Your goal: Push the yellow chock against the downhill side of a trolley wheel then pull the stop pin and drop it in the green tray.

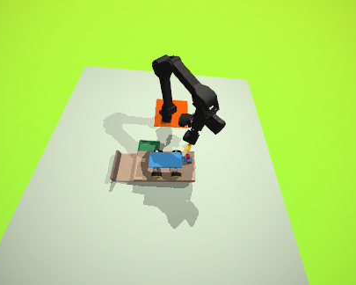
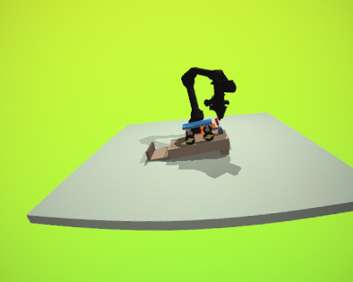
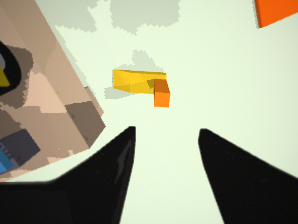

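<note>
The yellow chock with its orange handle lies on the table beside the ramp's uphill end; its black base cannot be made out. My gripper is partly open and empty, above the table near the chock. In the wrist view the chock shows beyond the fingertips, left of the middle of the gap. The blue trolley stands on the ramp. The red-headed stop pin stands at its uphill end.
The green tray sits beside the ramp on the robot's side. The orange base plate lies under the arm's foot. A raised end board closes the ramp's downhill end.
</note>
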